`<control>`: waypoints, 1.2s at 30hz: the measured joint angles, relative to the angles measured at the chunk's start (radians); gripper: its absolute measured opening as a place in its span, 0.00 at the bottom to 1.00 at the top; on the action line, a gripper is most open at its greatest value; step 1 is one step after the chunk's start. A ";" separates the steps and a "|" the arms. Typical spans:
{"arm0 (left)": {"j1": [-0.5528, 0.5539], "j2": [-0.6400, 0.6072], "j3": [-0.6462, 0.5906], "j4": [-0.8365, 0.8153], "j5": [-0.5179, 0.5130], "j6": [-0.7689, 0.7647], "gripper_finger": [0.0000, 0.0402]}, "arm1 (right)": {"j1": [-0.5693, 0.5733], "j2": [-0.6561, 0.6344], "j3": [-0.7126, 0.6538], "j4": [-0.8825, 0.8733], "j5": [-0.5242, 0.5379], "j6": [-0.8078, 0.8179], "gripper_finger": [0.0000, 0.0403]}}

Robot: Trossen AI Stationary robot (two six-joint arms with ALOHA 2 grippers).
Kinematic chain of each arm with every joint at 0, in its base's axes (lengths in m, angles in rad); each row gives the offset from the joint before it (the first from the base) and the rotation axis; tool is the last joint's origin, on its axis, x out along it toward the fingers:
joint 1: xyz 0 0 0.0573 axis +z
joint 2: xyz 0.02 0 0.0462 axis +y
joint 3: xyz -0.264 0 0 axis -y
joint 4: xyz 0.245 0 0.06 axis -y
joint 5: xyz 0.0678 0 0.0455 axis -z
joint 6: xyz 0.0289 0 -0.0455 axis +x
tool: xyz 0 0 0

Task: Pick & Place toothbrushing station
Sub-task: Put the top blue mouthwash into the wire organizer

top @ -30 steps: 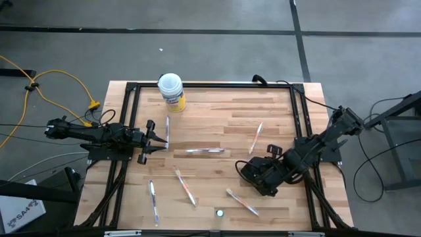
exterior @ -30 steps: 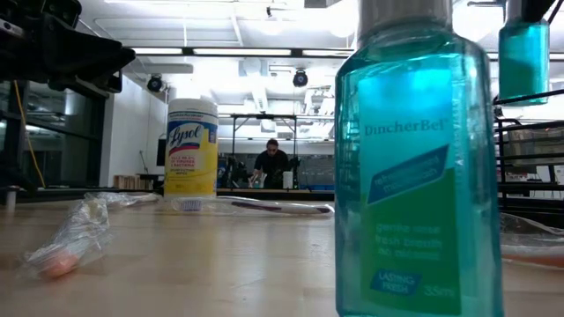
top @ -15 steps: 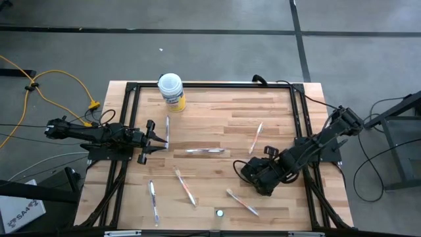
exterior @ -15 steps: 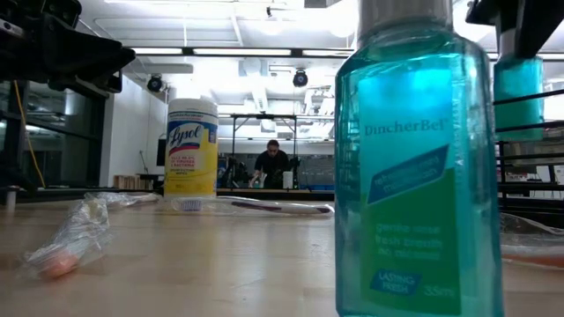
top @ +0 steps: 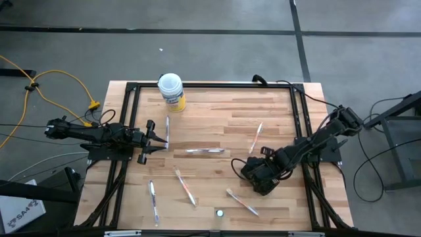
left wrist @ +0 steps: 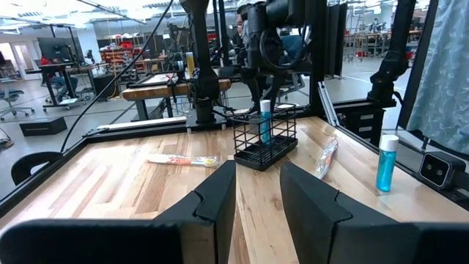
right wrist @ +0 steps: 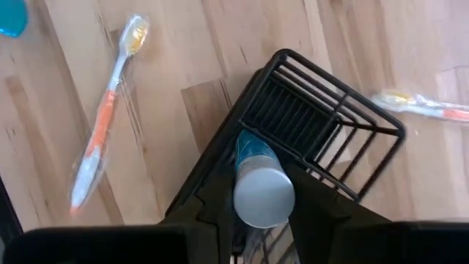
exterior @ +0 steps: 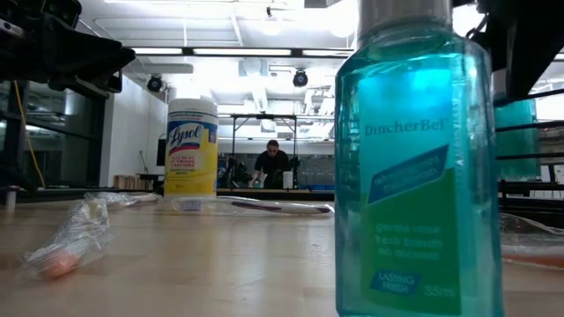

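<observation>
The toothbrushing station shows as a black wire basket (left wrist: 265, 150) standing on the table at the right (top: 253, 176); it also shows in the right wrist view (right wrist: 322, 117). My right gripper (right wrist: 264, 213) is directly above it (top: 261, 172), shut on a small teal bottle with a pale cap (right wrist: 262, 192). The bottle also shows in the left wrist view (left wrist: 265, 123) and the low view (exterior: 515, 132). My left gripper (left wrist: 258, 198) is open and empty near the table's left edge (top: 154, 137). My right gripper pinches the teal bottle by its cap (right wrist: 249, 158) between its two fingers. The fingers come from above, pointing down. The bottle hangs upright, its lower part inside the wire basket (left wrist: 265, 136). Whether its bottom rests on the basket's floor I cannot tell.
A second teal bottle (top: 220, 212) stands near the front edge, close to the low camera (exterior: 414, 158). A yellow-labelled canister (top: 171, 90) stands at the far left. Several wrapped toothbrushes (top: 185, 186) lie scattered on the wood. A person (exterior: 271, 165) is far behind the table.
My right gripper has gone down and a little toward the table's left edge with the teal bottle, which stays upright and has sunk into the wire basket.
</observation>
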 joint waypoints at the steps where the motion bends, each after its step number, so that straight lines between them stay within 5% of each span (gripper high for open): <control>1: 0.000 0.000 0.000 0.000 0.000 0.000 0.26 | 0.000 0.000 -0.009 0.012 0.000 -0.001 0.22; 36: 0.000 0.000 0.000 0.000 0.000 0.000 0.26 | 0.000 0.000 -0.068 0.089 -0.015 0.014 0.23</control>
